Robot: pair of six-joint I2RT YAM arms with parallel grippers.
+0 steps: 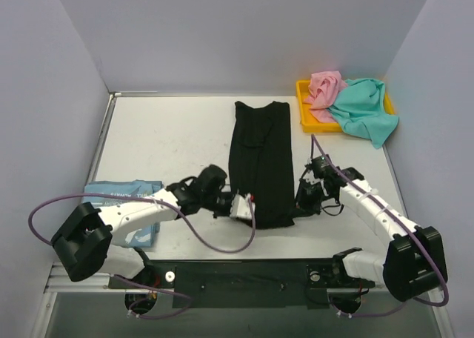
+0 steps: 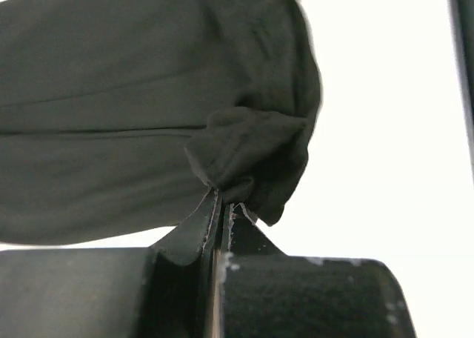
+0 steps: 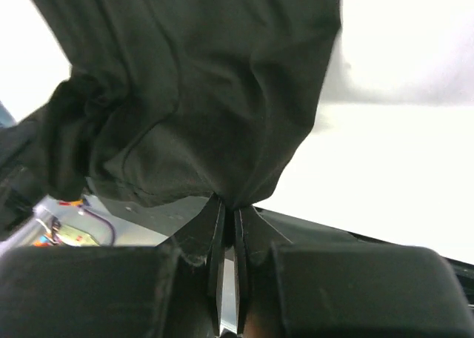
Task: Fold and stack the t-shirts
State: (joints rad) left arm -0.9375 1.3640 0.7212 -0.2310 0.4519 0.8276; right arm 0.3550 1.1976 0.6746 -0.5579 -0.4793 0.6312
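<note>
Pinching black t-shirt (image 1: 261, 153) near corners: end effectors (image 1: 246, 204) (image 1: 300, 197).

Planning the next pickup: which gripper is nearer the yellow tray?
Right. The right gripper holds the black t-shirt on its yellow tray side; the left gripper holds the opposite corner.

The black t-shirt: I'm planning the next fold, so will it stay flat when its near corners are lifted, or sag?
Likely floppy: the black t-shirt bunches into soft wrinkles where the left claw and right claw pinch it. Probably light for its size, being thin cloth. The span between the two pinches would likely sag.
</note>
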